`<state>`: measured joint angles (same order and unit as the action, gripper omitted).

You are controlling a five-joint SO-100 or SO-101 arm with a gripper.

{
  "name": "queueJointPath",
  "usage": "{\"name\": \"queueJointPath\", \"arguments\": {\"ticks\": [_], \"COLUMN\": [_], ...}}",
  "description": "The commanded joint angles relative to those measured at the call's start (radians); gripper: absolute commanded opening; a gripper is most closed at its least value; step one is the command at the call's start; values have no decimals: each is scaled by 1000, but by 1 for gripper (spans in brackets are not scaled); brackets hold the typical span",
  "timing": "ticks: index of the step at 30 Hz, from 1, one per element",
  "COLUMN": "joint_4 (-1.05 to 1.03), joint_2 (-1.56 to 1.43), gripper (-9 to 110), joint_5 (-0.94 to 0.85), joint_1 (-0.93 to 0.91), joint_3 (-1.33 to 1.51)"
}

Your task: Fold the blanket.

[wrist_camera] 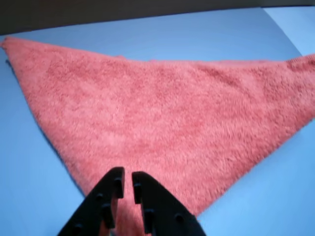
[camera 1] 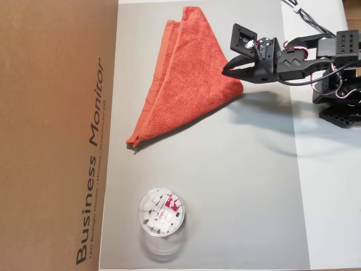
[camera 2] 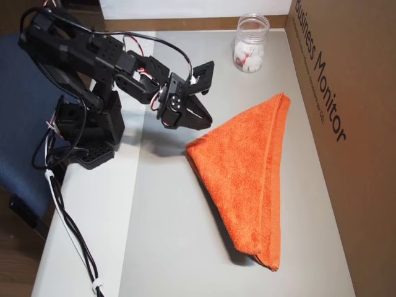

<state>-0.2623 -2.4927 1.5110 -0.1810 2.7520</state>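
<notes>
The blanket (camera 1: 186, 68) is an orange-red terry towel folded into a triangle on the grey mat (camera 1: 237, 186). It also shows in the wrist view (wrist_camera: 162, 113) and in the other overhead view (camera 2: 247, 167). My black gripper (camera 1: 225, 71) hangs over the triangle's corner nearest the arm. In the wrist view the gripper (wrist_camera: 128, 184) has its fingers almost together with only a thin slit, and nothing is held between them. In the other overhead view the gripper (camera 2: 207, 122) sits just beside and above that corner.
A clear round tub (camera 1: 161, 213) of small white pieces stands on the mat away from the blanket, also in the other overhead view (camera 2: 250, 44). A brown cardboard box (camera 1: 51, 135) borders the mat. The arm base (camera 2: 86, 130) and its cable (camera 2: 68, 229) lie on the opposite side.
</notes>
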Motion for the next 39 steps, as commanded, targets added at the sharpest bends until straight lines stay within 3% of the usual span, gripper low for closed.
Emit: {"name": "queueJointPath", "arguments": {"ticks": [1, 24, 39], "joint_4": [-141, -884, -923], "joint_2": [-103, -465, -727], "gripper": [0, 0, 0], "joint_5": [-9, -9, -6], "joint_1": [12, 133, 144], "joint_3": [-6, -2, 227]}}
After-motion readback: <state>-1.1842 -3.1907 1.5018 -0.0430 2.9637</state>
